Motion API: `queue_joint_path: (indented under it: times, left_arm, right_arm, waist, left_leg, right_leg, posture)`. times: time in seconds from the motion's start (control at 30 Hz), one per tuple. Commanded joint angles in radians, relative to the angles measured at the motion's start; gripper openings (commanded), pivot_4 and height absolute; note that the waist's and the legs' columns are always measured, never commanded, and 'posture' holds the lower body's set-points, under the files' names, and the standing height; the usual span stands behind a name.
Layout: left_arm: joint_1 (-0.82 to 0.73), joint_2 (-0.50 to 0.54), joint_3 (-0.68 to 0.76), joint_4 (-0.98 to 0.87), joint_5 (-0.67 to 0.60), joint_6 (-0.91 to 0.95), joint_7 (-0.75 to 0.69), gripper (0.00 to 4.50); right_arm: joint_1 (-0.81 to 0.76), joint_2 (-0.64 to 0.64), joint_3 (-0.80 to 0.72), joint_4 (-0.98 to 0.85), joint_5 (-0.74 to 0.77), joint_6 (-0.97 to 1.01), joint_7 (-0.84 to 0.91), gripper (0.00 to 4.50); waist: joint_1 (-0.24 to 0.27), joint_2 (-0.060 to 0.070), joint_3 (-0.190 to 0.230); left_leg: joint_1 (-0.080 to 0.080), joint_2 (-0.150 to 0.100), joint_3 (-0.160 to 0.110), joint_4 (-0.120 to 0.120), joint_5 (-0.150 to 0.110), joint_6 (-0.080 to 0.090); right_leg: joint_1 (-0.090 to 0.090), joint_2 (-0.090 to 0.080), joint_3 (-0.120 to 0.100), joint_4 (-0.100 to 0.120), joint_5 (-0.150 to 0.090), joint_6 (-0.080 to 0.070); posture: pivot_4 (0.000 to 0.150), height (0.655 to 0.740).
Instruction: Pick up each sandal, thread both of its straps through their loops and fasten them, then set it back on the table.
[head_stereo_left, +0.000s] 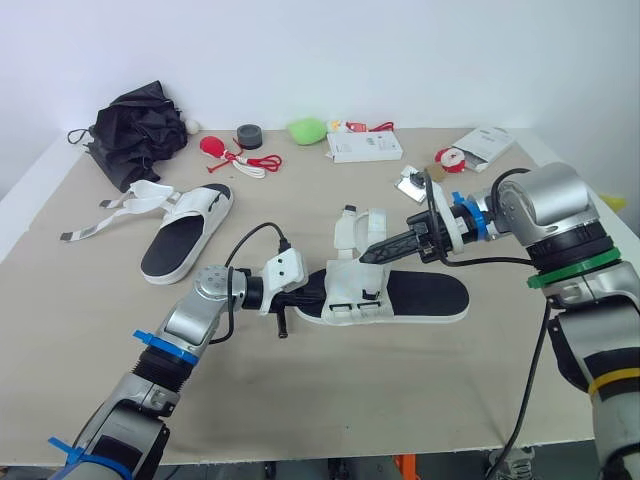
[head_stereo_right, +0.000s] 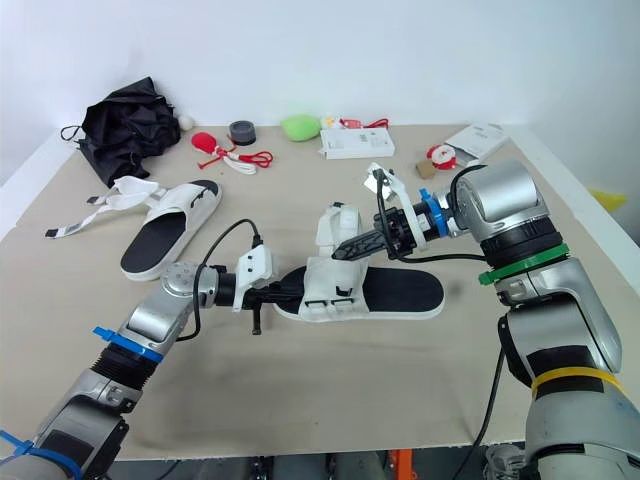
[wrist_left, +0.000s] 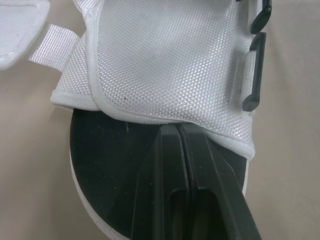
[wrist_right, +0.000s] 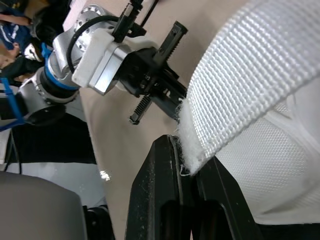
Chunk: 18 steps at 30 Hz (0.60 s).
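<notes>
Holding the near sandal (head_stereo_left: 425, 297) flat on the counter (head_stereo_left: 330, 400), long axis running across me, my left hand (head_stereo_left: 308, 294) is closed on its left end while my right hand (head_stereo_left: 369, 257) pinches the strap (wrist_right: 245, 75) tip just above the upper (wrist_left: 165, 55); the loops (wrist_left: 254, 75) lie nearer me.

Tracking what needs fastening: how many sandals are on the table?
2. The left sandal lies near the umbrella; the middle sandal sits between the left claw and right claw.
</notes>
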Motion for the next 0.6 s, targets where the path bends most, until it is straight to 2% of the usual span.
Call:
queue_joint_path:
  times: [0.03, 0.5, 0.6]
  left_arm:
    - [0.052, 0.017, -0.064, 0.049, 0.043, 0.051, -0.017, 0.00]
    - [0.063, 0.023, -0.061, 0.035, 0.040, 0.067, -0.015, 0.00]
    - [0.060, 0.023, -0.058, 0.038, 0.040, 0.068, -0.012, 0.00]
  right_arm:
    - [-0.012, -0.013, -0.034, -0.038, 0.026, 0.016, 0.009, 0.05]
    - [0.014, 0.008, -0.022, -0.045, 0.032, 0.032, -0.033, 0.05]
    - [0.061, -0.003, 0.051, -0.060, -0.019, 0.028, -0.074, 0.05]
  waist:
    - [0.000, 0.000, 0.000]
    - [0.000, 0.000, 0.000]
    - [0.000, 0.000, -0.001]
  left_leg:
    - [0.000, 0.000, 0.000, 0.000, 0.000, 0.000]
    - [0.000, 0.000, 0.000, 0.000, 0.000, 0.000]
    - [0.000, 0.000, 0.000, 0.000, 0.000, 0.000]
  right_leg:
    - [0.000, 0.000, 0.000, 0.000, 0.000, 0.000]
    - [0.000, 0.000, 0.000, 0.000, 0.000, 0.000]
    - [0.000, 0.000, 0.000, 0.000, 0.000, 0.000]
  posture:
    - [0.150, 0.7400]
    - [0.150, 0.7400]
    - [0.150, 0.7400]
